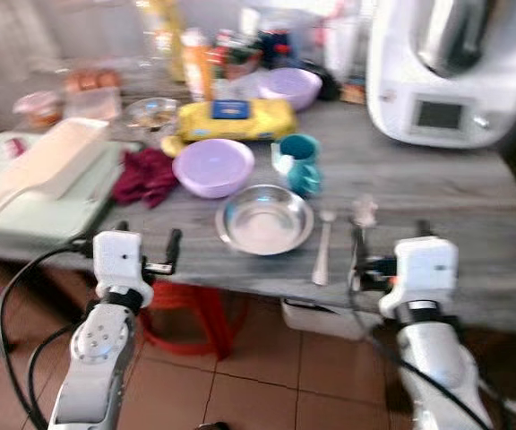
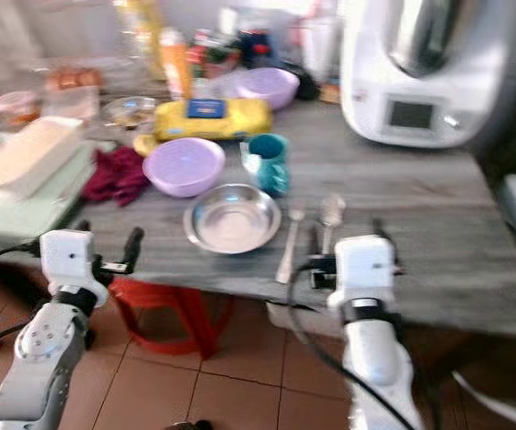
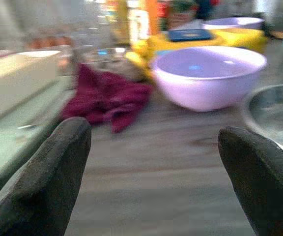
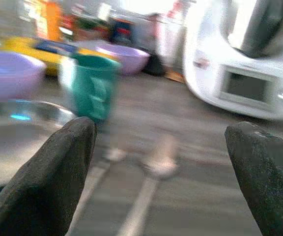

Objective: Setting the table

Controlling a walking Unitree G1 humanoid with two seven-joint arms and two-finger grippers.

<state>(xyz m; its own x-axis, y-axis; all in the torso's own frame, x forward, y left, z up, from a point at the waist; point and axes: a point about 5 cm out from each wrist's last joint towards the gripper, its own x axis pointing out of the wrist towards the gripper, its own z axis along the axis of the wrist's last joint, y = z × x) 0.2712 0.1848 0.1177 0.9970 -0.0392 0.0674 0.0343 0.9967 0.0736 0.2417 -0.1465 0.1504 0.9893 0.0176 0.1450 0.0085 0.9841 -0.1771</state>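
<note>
Steel bowl sits near the table's front edge, two spoons just beside it. Right gripper wide, empty, at that edge facing the spoons; left gripper wide, empty, before the lilac bowl. Risk: thin, flat spoons may slide off under the fingers. Motion blur hides the spoons' outlines.

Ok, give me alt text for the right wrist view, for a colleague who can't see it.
The right hand, its two black fingers spread wide, points across a grey table at two blurred spoons lying ahead. Beyond them stand a teal mug, a steel bowl and a white kitchen machine.
</note>
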